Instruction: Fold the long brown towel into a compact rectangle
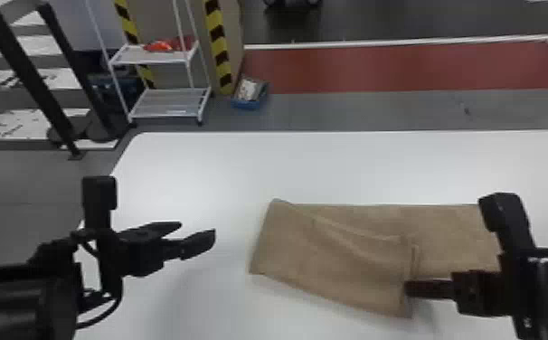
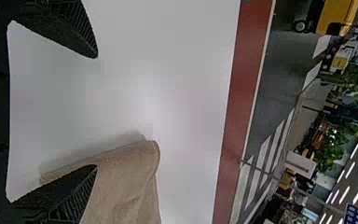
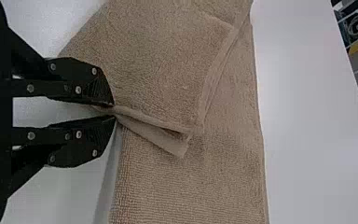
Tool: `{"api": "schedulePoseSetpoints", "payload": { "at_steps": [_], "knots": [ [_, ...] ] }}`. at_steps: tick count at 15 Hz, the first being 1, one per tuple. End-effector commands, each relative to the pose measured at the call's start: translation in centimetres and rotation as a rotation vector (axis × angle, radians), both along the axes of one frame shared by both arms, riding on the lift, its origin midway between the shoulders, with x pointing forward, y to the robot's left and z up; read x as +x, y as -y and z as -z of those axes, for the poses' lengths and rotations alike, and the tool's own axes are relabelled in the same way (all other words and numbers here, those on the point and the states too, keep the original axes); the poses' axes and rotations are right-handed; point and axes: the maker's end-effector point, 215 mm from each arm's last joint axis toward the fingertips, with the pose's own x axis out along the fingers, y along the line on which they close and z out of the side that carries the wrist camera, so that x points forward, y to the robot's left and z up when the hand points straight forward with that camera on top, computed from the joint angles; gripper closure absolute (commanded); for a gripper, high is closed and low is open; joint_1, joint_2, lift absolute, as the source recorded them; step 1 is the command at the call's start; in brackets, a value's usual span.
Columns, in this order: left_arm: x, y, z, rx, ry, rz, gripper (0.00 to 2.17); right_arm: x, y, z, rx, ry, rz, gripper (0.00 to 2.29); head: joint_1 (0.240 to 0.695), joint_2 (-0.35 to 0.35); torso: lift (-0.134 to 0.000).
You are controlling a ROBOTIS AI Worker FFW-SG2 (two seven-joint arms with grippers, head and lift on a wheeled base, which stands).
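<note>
The brown towel [image 1: 354, 253] lies on the white table with its left part folded over to the right, slanting toward the near side. My right gripper [image 1: 411, 289] is at the folded layer's near right end. In the right wrist view my right gripper [image 3: 113, 111] is shut on the edge of the towel [image 3: 168, 60], with a small flap sticking out past the fingertips. My left gripper [image 1: 198, 233] stands open above the table, left of the towel. In the left wrist view the left gripper [image 2: 96, 112] has nothing pinched, and the towel's folded end [image 2: 126, 182] shows beyond one finger.
The white table [image 1: 205, 167] extends behind and to the left of the towel. Beyond its far edge stand a white shelf rack [image 1: 169, 101] and a small blue bin [image 1: 248, 95] on the floor.
</note>
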Motion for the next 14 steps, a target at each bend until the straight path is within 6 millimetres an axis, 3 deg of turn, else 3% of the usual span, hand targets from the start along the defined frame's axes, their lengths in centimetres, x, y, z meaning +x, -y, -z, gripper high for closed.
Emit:
{"api": "schedulePoseSetpoints", "payload": {
  "at_steps": [1, 3, 8, 11, 14],
  "knots": [
    [-0.1, 0.2, 0.1, 0.000, -0.003, 0.004, 0.04, 0.1, 0.1, 0.1, -0.003, -0.004, 0.003, 1.50, 0.695, 0.113, -0.120],
    [-0.1, 0.2, 0.1, 0.000, -0.003, 0.004, 0.04, 0.1, -0.2, 0.0, 0.017, -0.003, 0.009, 1.50, 0.695, 0.109, -0.120],
    [0.0, 0.2, -0.1, 0.000, 0.002, 0.006, 0.04, 1.9, -2.8, -3.6, 0.132, 0.085, 0.000, 1.50, 0.695, 0.126, -0.120],
    [0.0, 0.0, -0.2, 0.001, 0.005, 0.001, 0.04, 4.7, -2.2, -6.9, 0.150, 0.176, 0.001, 1.50, 0.695, 0.138, -0.120],
    [-0.1, -0.2, -0.5, -0.001, 0.011, 0.000, 0.04, 5.8, -1.3, -8.9, 0.167, 0.234, 0.011, 1.50, 0.695, 0.133, -0.120]
  ]
}}
